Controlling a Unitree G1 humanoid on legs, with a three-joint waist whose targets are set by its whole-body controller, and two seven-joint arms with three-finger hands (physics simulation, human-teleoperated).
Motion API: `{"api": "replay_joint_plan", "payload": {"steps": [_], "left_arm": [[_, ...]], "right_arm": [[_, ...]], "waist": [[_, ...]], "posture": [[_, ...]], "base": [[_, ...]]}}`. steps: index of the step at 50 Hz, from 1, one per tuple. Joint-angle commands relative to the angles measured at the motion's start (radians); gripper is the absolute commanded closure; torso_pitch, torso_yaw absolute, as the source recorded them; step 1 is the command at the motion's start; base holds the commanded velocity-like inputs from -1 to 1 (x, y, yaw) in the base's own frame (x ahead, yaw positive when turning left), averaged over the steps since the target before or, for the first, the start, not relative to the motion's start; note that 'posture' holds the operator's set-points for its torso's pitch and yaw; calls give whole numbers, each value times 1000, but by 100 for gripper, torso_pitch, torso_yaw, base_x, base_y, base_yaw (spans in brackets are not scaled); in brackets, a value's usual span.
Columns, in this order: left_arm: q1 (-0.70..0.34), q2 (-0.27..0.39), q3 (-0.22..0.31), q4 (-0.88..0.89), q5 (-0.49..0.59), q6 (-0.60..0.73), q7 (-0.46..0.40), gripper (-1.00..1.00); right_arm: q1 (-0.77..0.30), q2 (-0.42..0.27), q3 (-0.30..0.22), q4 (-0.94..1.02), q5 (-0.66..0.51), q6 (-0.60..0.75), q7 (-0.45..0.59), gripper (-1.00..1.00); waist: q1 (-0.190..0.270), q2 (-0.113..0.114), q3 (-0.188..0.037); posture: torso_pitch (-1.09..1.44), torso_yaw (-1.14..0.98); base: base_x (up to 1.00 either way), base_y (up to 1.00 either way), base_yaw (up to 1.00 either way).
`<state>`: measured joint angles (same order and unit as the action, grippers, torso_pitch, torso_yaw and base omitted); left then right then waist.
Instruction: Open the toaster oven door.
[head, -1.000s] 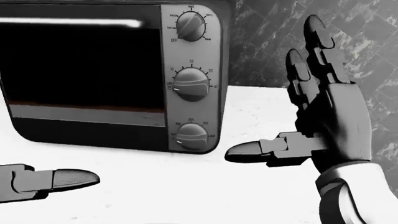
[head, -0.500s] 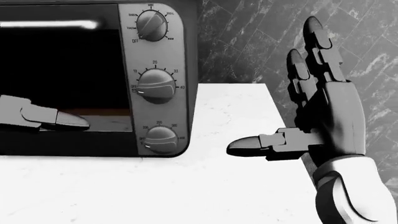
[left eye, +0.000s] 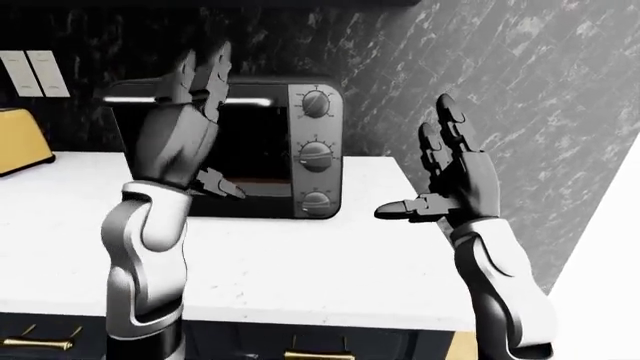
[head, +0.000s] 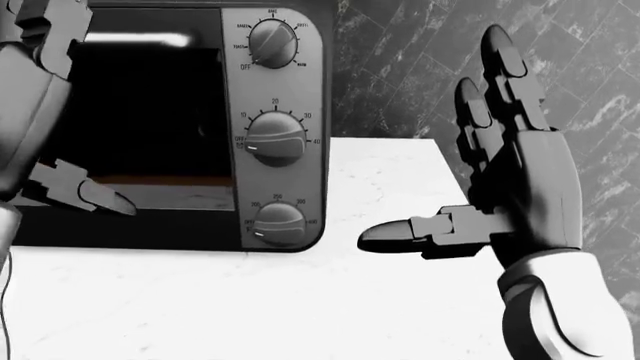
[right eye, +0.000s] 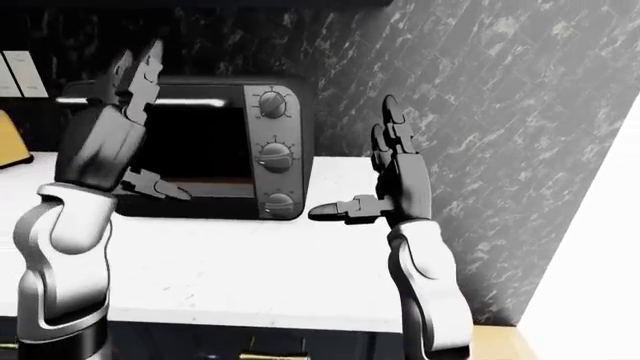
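Note:
The black toaster oven (left eye: 300, 86) stands on the white counter against the dark wall. Its dark glass door (head: 150, 112) looks closed, with a bright handle bar (head: 150, 37) along the top. Three knobs (head: 275, 139) run down its right panel. My left hand (left eye: 218, 127) is open and raised upright before the left part of the door, fingers (left eye: 205, 71) up by the handle, thumb low. I cannot tell whether it touches. My right hand (head: 435, 139) is open and empty, to the right of the oven, fingers up, thumb pointing left.
A yellow toaster (left eye: 20, 146) stands at the counter's left edge of the left-eye view, under wall switches (left eye: 35, 73). The white counter (left eye: 300, 255) ends just right of my right arm. Drawers with gold handles (left eye: 318, 355) lie below. A dark marble wall (left eye: 520, 90) rises behind.
My left hand rose from low at the bottom left to upright before the door. The picture shifted left, then slightly right. My right hand barely moved.

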<state>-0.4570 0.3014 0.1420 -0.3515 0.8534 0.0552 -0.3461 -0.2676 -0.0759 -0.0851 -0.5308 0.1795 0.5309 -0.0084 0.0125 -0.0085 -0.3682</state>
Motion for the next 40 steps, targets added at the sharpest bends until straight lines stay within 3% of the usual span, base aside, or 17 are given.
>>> {"api": "replay_joint_plan", "payload": {"steps": [1, 8, 18, 31, 40], "left_arm": [[-30, 12, 2, -5, 55, -49, 26, -100], [-38, 4, -11, 64, 167, -135, 55, -100], [-47, -13, -21, 173, 228, -134, 79, -100], [-95, 22, -28, 378, 252, -168, 171, -100], [-197, 79, -26, 583, 254, -188, 248, -100]], "right_arm": [[-23, -3, -5, -21, -3, -35, 1, -100], [-16, -2, -6, -20, -4, -44, 3, -100], [-18, -3, -9, -17, -1, -44, 3, -100], [-21, -5, -9, -12, 2, -47, 1, -100], [-33, -5, -8, 1, 2, -49, 0, -100]], "waist": [[0, 4, 1], [-2, 5, 1], [-4, 6, -1], [-6, 6, -2], [-6, 10, -3]], "posture": [[-52, 0], [-52, 0], [-52, 0], [-52, 0], [-52, 0]], "base": [[0, 0, 0], [0, 0, 0], [0, 0, 0], [0, 0, 0], [0, 0, 0]]}}
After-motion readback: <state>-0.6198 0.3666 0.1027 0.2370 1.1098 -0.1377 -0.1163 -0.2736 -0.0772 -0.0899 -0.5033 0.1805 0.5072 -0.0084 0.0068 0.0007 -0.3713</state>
